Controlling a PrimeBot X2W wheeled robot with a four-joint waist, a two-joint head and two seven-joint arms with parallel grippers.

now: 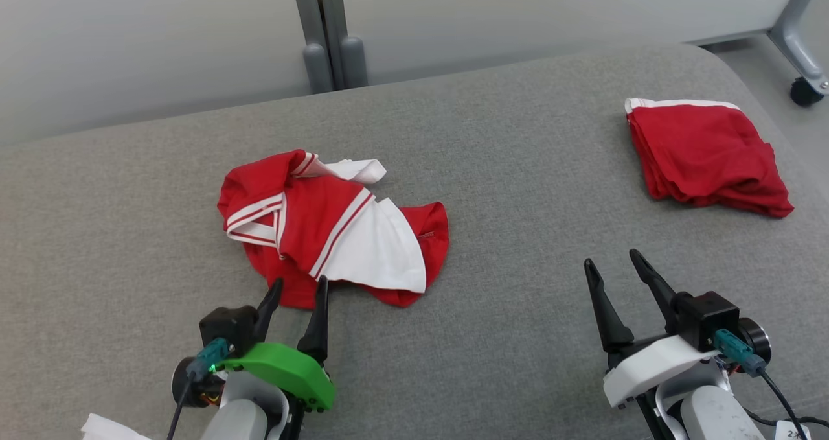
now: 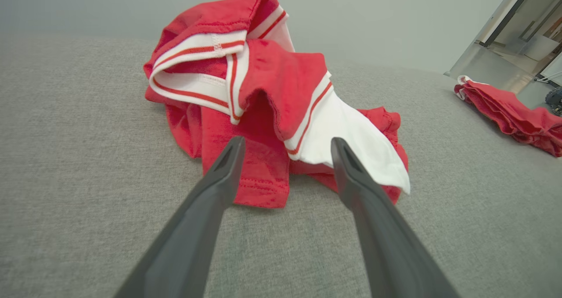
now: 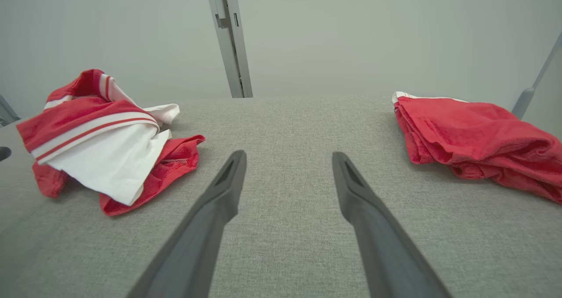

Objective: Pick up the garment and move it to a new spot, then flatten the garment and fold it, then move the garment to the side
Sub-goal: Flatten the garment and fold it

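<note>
A crumpled red and white garment (image 1: 330, 226) lies in a heap on the grey cushion, left of centre. My left gripper (image 1: 299, 288) stands open right at the heap's near edge, its fingertips over the red hem. The left wrist view puts the garment (image 2: 263, 100) just beyond the spread fingers (image 2: 228, 166) of my left gripper (image 2: 284, 144). My right gripper (image 1: 612, 262) is open over bare cushion at the lower right, holding nothing. In the right wrist view the garment (image 3: 101, 135) sits far left of my right gripper (image 3: 289, 157).
A second red garment (image 1: 706, 155), folded with a white band, rests at the cushion's far right; it also appears as the folded red garment (image 3: 474, 135) in the right wrist view. A grey post (image 1: 330, 32) stands behind the cushion. A caster wheel (image 1: 806, 91) is on the floor at right.
</note>
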